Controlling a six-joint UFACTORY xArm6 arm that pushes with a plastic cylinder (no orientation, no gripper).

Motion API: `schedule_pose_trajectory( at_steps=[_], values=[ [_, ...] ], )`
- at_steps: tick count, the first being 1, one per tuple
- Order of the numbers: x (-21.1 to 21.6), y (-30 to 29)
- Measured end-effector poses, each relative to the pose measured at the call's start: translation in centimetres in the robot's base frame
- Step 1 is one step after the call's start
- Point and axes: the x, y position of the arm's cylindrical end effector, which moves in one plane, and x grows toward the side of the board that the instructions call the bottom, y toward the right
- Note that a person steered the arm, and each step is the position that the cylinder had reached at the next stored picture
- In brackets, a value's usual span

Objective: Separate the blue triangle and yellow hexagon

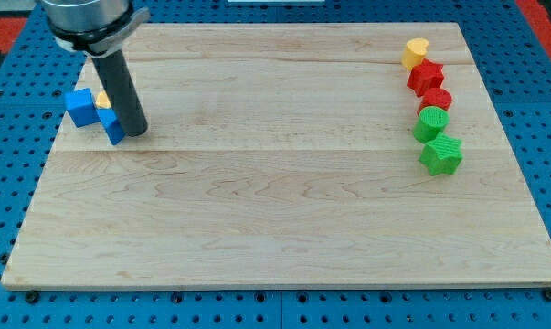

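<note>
My tip [136, 132] rests on the board at the view's left. It touches the right side of a blue triangle [111, 125]. A yellow hexagon [102, 99] sits just above the triangle, mostly hidden by the rod. A blue cube-like block [79, 106] lies to the left of the hexagon, touching it. The three blocks form a tight cluster near the board's left edge.
At the view's right, a column of blocks runs top to bottom: a yellow heart [416, 52], a red star-like block [427, 76], a red round block [436, 100], a green cylinder [431, 122] and a green star-like block [440, 154]. The wooden board [275, 210] lies on a blue pegboard.
</note>
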Motion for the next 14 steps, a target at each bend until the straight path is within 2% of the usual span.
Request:
schedule_pose_trajectory(
  at_steps=[1,2,3,5,6,7,8,9,11,12,14],
  values=[
    [-1.8,6.3],
    [-9.2,3.9],
    [-11.2,-3.5],
    [-5.2,-4.6],
    [-3.0,-0.7],
    [-1.7,1.9],
    [-2.4,2.1],
    [-2.5,-3.0],
    [3.5,-2.4],
    [4.3,1.7],
    [0.4,2.8]
  ],
)
